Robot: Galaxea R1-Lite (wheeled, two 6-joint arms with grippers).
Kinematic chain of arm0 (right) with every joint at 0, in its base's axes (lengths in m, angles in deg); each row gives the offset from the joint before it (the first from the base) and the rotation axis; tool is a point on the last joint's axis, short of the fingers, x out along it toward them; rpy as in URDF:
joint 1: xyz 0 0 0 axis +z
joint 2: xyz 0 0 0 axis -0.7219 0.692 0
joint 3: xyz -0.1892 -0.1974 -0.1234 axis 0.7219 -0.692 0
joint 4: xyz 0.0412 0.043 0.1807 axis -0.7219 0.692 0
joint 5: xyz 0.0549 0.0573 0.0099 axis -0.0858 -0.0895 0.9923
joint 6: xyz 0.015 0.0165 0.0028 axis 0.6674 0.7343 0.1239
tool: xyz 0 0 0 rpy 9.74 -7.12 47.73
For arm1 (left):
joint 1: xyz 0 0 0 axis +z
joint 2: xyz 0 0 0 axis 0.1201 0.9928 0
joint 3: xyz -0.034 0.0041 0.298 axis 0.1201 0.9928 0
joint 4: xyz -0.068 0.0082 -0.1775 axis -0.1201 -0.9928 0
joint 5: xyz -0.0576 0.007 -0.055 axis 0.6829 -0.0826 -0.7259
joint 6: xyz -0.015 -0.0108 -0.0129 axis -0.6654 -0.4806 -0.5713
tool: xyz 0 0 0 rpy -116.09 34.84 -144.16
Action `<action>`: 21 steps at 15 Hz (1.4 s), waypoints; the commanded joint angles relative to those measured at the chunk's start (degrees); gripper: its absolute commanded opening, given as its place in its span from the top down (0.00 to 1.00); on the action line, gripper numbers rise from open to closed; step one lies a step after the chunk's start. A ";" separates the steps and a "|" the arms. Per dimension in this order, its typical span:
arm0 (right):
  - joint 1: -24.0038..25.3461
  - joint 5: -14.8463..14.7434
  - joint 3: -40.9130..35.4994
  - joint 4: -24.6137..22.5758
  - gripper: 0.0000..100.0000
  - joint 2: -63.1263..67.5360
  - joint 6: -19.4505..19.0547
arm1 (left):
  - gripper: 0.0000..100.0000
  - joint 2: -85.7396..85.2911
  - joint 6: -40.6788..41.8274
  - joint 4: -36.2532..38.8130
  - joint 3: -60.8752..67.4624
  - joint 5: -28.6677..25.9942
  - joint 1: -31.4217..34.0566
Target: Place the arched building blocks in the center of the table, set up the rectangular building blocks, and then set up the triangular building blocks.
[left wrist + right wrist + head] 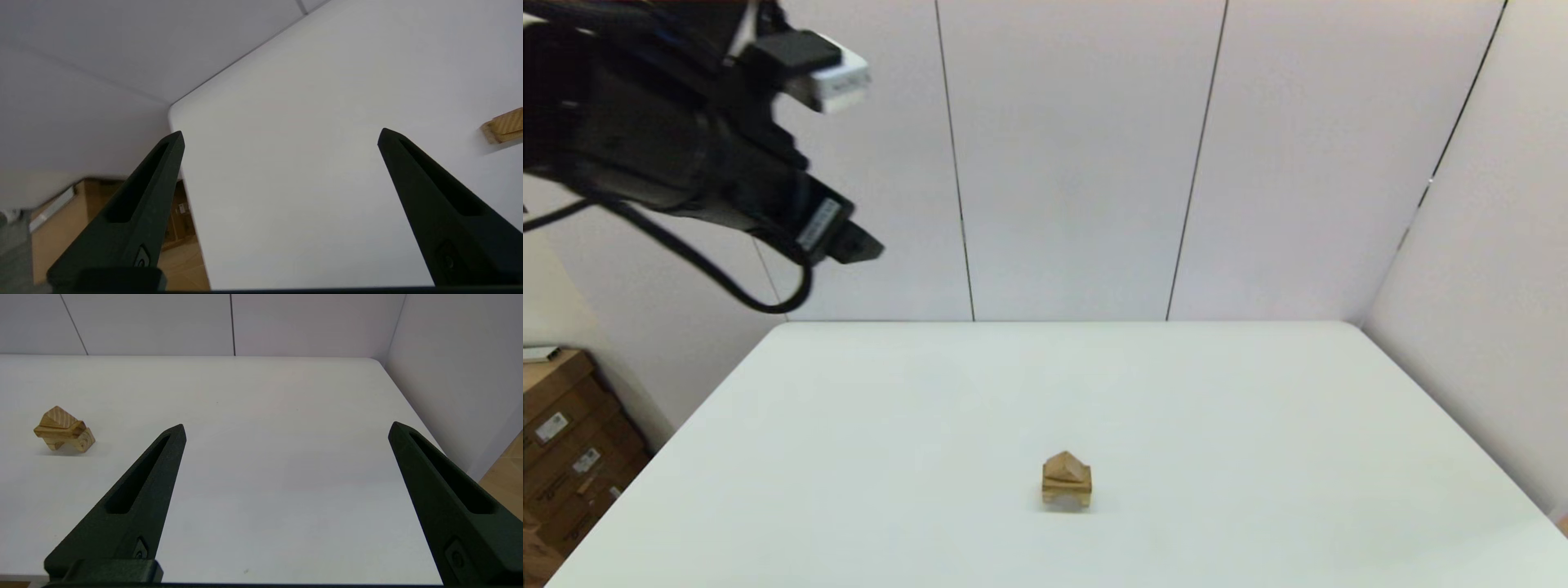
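The three blocks stand stacked, triangular block (1065, 466) atop rectangular block (1066, 483) atop arched block (1067, 497), apparently finished. The left gripper (280, 136) hangs open and empty, raised well clear; right gripper (287, 428) open, stack well off to its left.

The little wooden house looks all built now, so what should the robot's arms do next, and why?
Probably just park the raised left gripper, since nothing seems left to stack. The small tan wooden wedge sits on the thin flat wooden slab, which lies on the light-wood arched block near the middle of the white table. Both the left and the right gripper are open, empty and away from the stack.
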 commanded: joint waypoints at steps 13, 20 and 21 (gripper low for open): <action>0.04 0.01 -0.09 -0.01 0.00 -0.01 -0.02 | 0.00 -83.30 -1.84 -15.00 46.72 1.47 28.24; 0.04 0.01 -0.09 -0.01 0.00 -0.01 -0.02 | 0.00 -91.12 -4.65 -13.42 59.29 -2.48 28.41; -0.05 0.01 -0.09 -0.01 0.00 -0.01 -0.02 | 0.00 -91.12 -4.82 -9.46 64.04 -3.80 28.41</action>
